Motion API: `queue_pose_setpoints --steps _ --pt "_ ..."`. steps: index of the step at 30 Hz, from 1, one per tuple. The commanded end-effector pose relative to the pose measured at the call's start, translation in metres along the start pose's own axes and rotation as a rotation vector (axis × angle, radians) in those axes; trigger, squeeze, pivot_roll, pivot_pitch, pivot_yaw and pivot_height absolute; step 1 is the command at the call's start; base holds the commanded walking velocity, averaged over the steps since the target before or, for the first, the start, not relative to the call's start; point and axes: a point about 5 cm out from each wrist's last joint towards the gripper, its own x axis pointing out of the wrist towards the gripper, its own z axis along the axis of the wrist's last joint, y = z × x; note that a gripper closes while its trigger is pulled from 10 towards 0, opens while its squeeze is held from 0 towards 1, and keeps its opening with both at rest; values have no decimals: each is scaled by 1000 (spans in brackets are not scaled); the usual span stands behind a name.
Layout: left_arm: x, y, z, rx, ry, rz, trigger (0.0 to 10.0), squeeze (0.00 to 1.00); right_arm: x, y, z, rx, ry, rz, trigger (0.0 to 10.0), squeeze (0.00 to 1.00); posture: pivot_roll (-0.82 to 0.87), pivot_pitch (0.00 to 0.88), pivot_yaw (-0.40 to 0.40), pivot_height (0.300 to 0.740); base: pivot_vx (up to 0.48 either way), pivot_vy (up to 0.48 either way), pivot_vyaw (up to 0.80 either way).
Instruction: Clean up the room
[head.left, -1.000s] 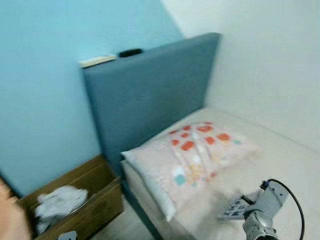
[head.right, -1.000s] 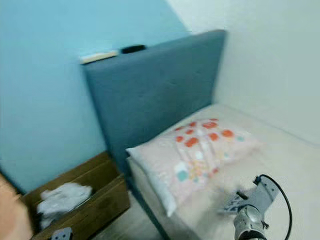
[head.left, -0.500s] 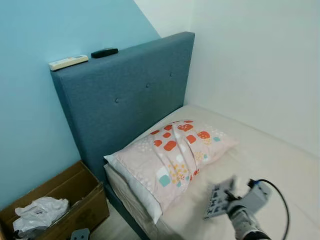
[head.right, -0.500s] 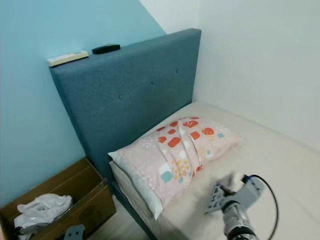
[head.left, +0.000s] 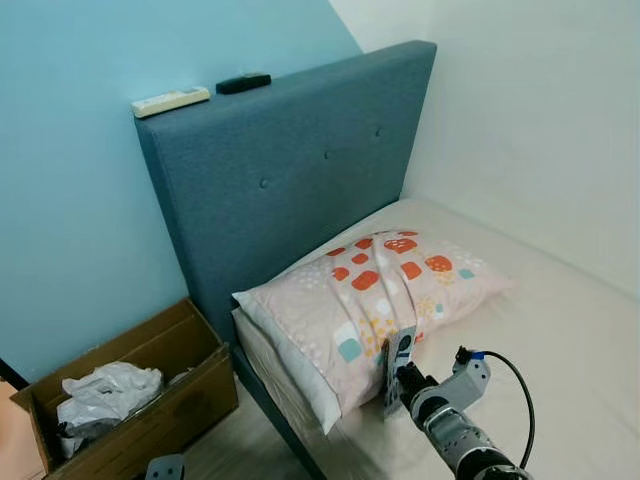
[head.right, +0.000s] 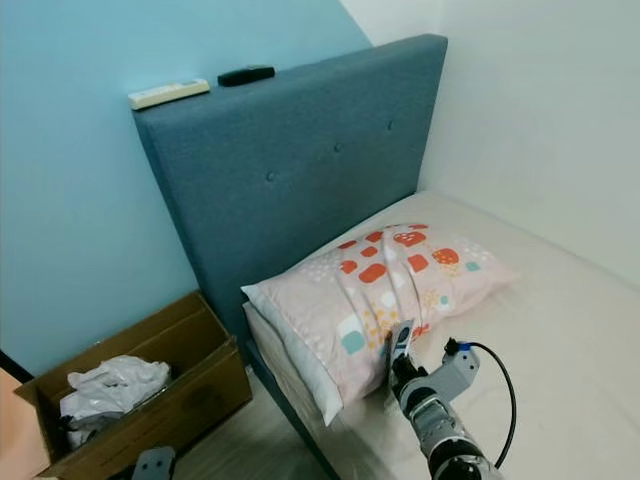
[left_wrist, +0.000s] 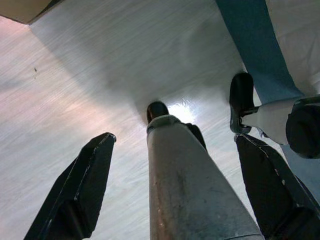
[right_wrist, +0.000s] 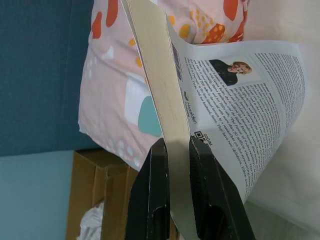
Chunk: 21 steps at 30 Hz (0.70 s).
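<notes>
My right gripper (head.left: 404, 381) is shut on a thin book (head.left: 397, 362) and holds it upright, edge-on, over the bed's near side just in front of the pillow (head.left: 375, 295). In the right wrist view the two black fingers (right_wrist: 158, 195) pinch the book's cream block of pages, and the printed back cover flares open beside it. My left gripper (left_wrist: 177, 192) hangs open over the pale wooden floor (left_wrist: 75, 85), beside my own leg.
A blue headboard (head.left: 300, 170) carries a white remote (head.left: 170, 101) and a black remote (head.left: 243, 83) on its top. A cardboard box (head.left: 190, 345) with a crumpled white bag (head.left: 105, 390) stands on the floor left of the bed (head.left: 560, 330). White wall on the right.
The head camera has swung, shifting the whole scene. My right gripper has turned the book from lying nearly flat to standing on edge, closer to the pillow.
</notes>
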Motion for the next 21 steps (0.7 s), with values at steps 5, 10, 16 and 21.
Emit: queue_pose_setpoints --steps 5,10,16,21 --pt "-10 31 -12 19 21 25 10000 0 -2 -4 11 58 -84 4 10000 0 9 120 -2 726 0 0 0" --pt "-16 42 -24 23 47 42 10000 0 -6 -8 2 129 -55 98 10000 0 5 124 -1 726 0 0 0" --pt "-15 37 -27 23 56 41 10000 0 -3 9 -2 171 -15 222 10000 0 3 122 -3 726 0 0 0" --pt "-15 37 -28 19 58 39 10000 0 -2 19 -12 164 52 292 10000 0 2 117 -8 726 0 0 0"
